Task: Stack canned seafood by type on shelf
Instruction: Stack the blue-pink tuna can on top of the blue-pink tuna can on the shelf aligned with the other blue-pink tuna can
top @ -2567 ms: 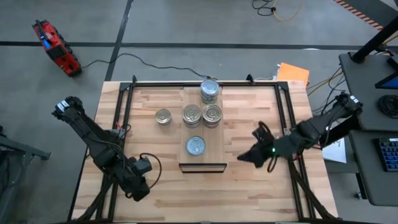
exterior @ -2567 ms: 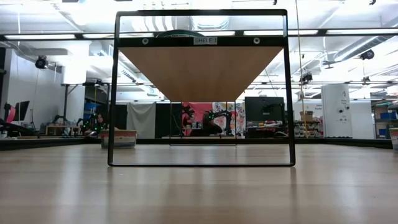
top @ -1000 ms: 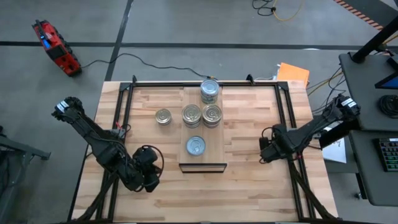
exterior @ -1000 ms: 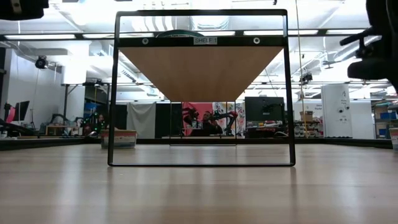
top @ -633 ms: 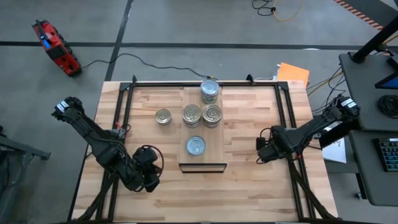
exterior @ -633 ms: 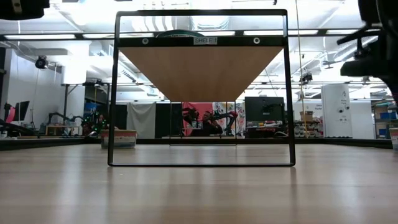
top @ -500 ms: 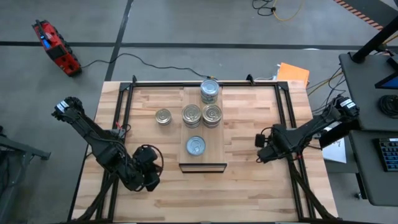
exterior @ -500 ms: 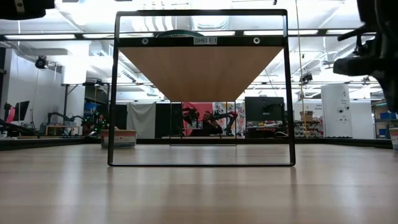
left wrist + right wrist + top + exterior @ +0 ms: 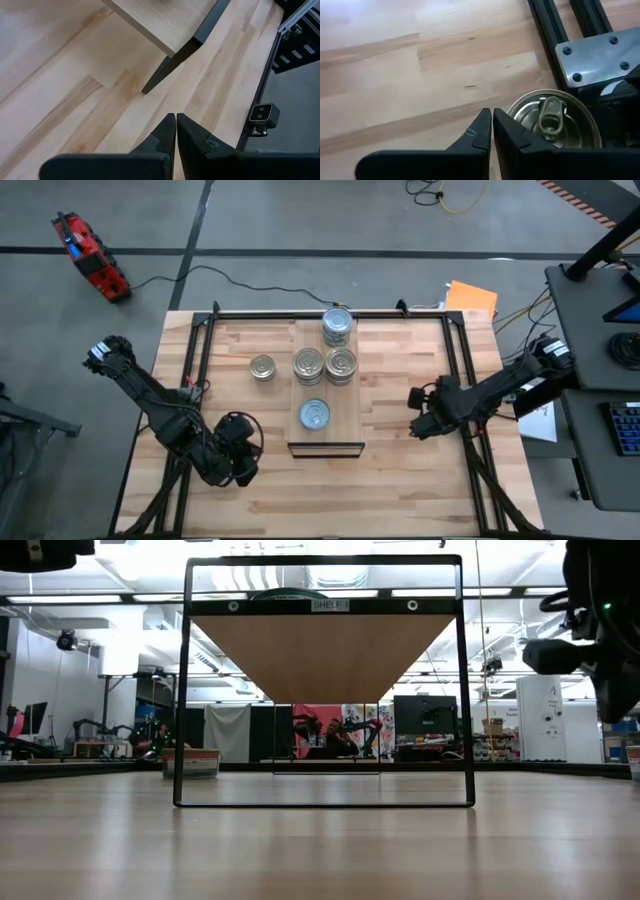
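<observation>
Shifted slightly leftward in the overhead frame since half a second ago: right claw, now over bare wood right of centre; left claw unchanged at lower left.

Seen from above: pale narrow light-wood plank shelf with dark front edge at frame centre on the larger wooden tabletop. Carried on the shelf: a pale blue-grey-topped round tin near the front, two silver-ringed round tins side by side behind it, a taller stack of tins at the back. Resting on the tabletop just left of the shelf: one small gold-topped tin.

Seen at tabletop height: black shelf frame centred, right arm's dark bulk at upper right.

Left wrist view: claw pressed together, gripping nothing, above bare wood near the shelf's dark leg.

Right wrist view: claw pressed together, gripping nothing; a silver pull-tab tin just beside the fingertips, next to a black rail.
</observation>
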Available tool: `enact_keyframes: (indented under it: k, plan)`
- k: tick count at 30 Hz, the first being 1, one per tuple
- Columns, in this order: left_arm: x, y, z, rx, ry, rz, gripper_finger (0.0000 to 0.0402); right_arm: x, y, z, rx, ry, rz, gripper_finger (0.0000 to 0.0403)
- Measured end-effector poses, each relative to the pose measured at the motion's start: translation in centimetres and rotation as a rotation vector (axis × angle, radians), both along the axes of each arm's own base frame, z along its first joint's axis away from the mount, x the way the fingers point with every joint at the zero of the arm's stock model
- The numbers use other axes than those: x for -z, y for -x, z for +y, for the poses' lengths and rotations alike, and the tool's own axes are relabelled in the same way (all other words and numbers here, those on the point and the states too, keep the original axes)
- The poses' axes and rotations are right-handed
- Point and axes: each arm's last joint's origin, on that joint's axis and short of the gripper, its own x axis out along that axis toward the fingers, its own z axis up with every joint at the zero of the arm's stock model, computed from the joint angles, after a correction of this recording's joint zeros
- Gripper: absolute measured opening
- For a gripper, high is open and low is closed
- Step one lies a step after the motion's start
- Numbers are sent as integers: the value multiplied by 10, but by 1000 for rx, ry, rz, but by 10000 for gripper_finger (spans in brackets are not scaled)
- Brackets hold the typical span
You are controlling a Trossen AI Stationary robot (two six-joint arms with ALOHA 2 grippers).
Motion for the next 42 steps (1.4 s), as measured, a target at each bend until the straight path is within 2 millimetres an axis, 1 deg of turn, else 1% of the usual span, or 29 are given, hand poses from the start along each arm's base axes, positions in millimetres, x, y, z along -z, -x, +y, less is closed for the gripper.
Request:
enact_keyframes:
  k: [4,10,15,19,26,31,38,42]
  plan:
    - [0,0,0,-1,2,-2,0,10,-7,3,18,-34,43,9]
    - [0,0,0,-2,2,-2,0,29,-11,8,36,-90,249,9]
    - [0,0,0,-2,1,-1,0,41,-19,14,18,-104,236,11]
    - [0,-1,0,-2,3,-3,0,41,-24,18,-37,-114,231,12]
    - [0,-1,0,9,-5,-4,0,28,-32,29,-91,-177,129,13]
    - [0,-1,0,18,-12,-5,0,18,-41,41,-202,-263,80,13]
    - [-1,-1,0,21,-11,-10,0,12,-61,73,-311,-369,-190,13]
    - [-1,-2,-1,21,-2,-19,0,10,-60,85,-347,-363,-258,13]
